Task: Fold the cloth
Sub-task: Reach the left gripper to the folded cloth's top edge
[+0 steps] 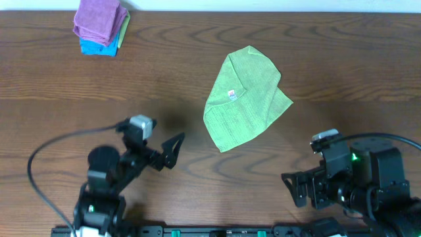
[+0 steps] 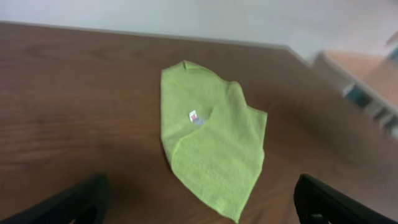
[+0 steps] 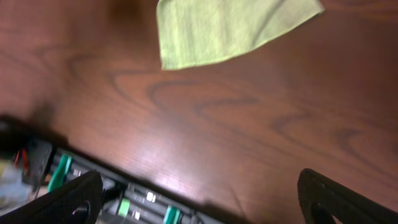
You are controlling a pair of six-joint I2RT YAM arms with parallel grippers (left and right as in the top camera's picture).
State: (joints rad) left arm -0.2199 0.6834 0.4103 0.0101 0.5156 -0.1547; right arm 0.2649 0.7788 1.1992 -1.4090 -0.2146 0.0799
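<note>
Now, the left gripper (image 1: 175, 151) and right gripper (image 1: 293, 189) hover empty, fingers spread wide, near the front edge of the table (image 1: 329, 52), while the green cloth (image 1: 243, 99) lies loosely folded mid-table beyond them, well apart from a towel stack (image 1: 100, 26) at the far-left corner.

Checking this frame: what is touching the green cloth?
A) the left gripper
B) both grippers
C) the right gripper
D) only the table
D: the green cloth lies loosely folded on the table, while the left gripper and the right gripper both sit open nearer the robot's edge, clear of the cloth.
</note>
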